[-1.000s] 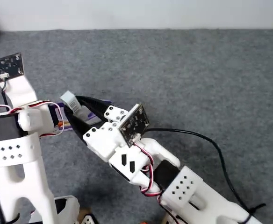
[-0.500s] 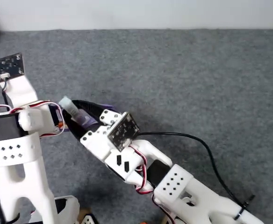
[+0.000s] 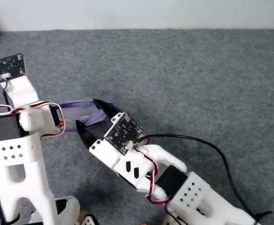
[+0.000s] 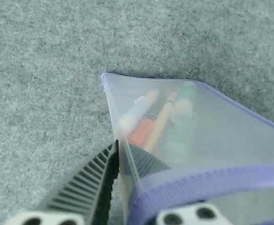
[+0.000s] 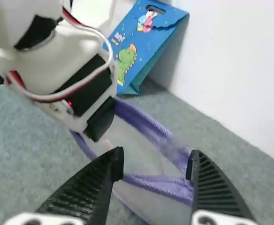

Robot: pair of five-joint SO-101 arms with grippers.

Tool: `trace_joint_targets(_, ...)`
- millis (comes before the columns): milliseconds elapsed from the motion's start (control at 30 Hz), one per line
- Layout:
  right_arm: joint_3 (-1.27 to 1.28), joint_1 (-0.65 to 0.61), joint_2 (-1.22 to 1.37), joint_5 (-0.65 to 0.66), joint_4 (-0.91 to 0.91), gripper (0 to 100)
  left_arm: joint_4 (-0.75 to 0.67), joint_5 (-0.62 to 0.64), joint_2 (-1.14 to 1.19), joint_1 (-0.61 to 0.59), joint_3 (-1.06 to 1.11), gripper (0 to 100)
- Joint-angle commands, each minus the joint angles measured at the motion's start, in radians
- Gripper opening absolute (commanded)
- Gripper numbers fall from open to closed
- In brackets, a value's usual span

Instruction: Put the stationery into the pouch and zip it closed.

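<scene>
At the left side of the grey table [image 3: 198,70], the left gripper [image 4: 118,154] is clamped on one end of the pouch [image 4: 188,140], its ribbed black finger [image 4: 92,192] pressed against the clear wall just beside the purple zip band [image 4: 198,185]. That grip probably serves to anchor the pouch and lift its mouth off the table, so the other arm has something firm to pull against.

The right gripper [image 5: 154,157] hangs close over the other part of the pouch with its two fingers spread apart and nothing between them. From its wrist camera the two purple edges of the mouth part into a loop, so the zip looks undone. I cannot make out the zip pull.

Inside the pouch, seen through the clear wall, lies the stationery [image 4: 151,124]: several pen-like sticks bunched together, one pale, one red or orange, one green. They sit down in the far corner, away from the mouth. With the contents in, closing the zip appears to be what remains.

A blue gift bag [image 5: 141,42] stands against the wall behind.
</scene>
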Motion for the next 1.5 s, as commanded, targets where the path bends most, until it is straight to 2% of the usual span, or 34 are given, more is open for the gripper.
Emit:
trace_joint_targets(0,-0.057,0.013,-0.081,0.011,0.094,22.7,-0.006,0.011,-0.023,0.002,-0.010,1)
trace_joint_targets(167,-0.055,0.147,-0.153,-0.061,0.249,22.7,-0.006,0.011,-0.023,0.002,-0.010,1)
trace_joint_targets(300,-0.054,0.211,-0.151,-0.084,0.300,22.7,-0.006,0.011,-0.023,0.002,-0.010,1)
trace_joint_targets(667,0.041,0.216,0.074,-0.078,0.082,22.6,-0.006,0.011,-0.020,0.003,-0.010,1)
trace_joint_targets(800,0.044,0.237,0.131,-0.078,0.071,22.2,-0.006,0.011,-0.020,0.003,-0.010,1)
trace_joint_targets(1033,0.043,0.302,0.130,-0.078,0.071,1.6,-0.006,0.011,-0.021,0.003,-0.008,1)
trace_joint_targets(1200,0.044,0.298,0.077,-0.078,0.076,0.8,-0.006,0.011,-0.020,0.003,-0.008,1)
trace_joint_targets(1467,0.044,0.303,-0.122,-0.049,0.260,0.8,-0.006,0.005,-0.023,0.005,-0.012,2)
